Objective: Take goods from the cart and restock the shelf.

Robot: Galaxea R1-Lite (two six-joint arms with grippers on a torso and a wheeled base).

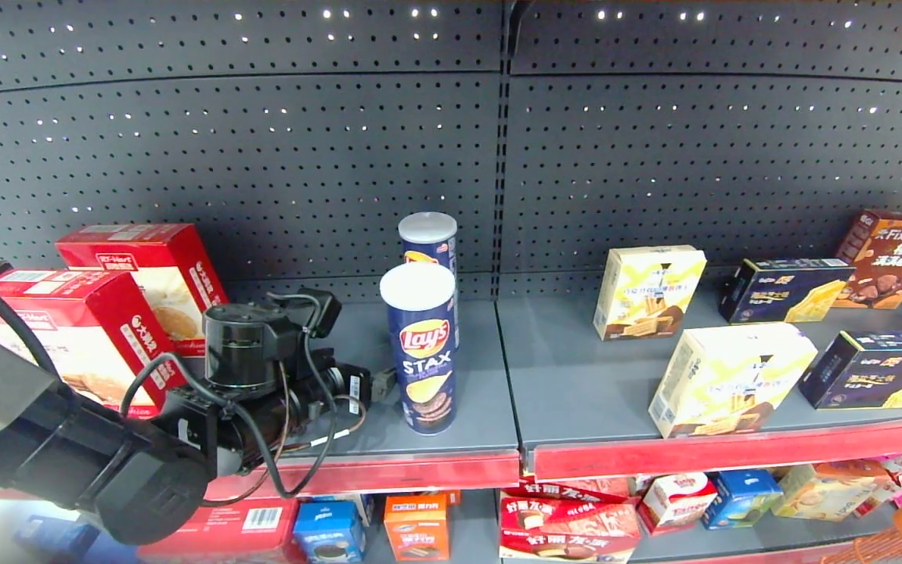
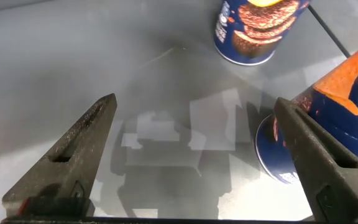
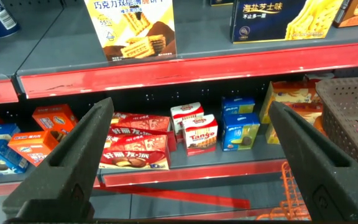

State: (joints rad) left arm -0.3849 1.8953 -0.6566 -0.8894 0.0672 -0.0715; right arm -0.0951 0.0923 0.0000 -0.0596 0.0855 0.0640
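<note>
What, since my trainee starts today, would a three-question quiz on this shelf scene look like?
1. True or false: the left gripper has its fingers shut.
2. How many chip cans stand on the upper shelf? A one, B two, C four.
3. What colour are the two boxes at that shelf's left end?
Key: 1 false; 2 B; 3 red.
</note>
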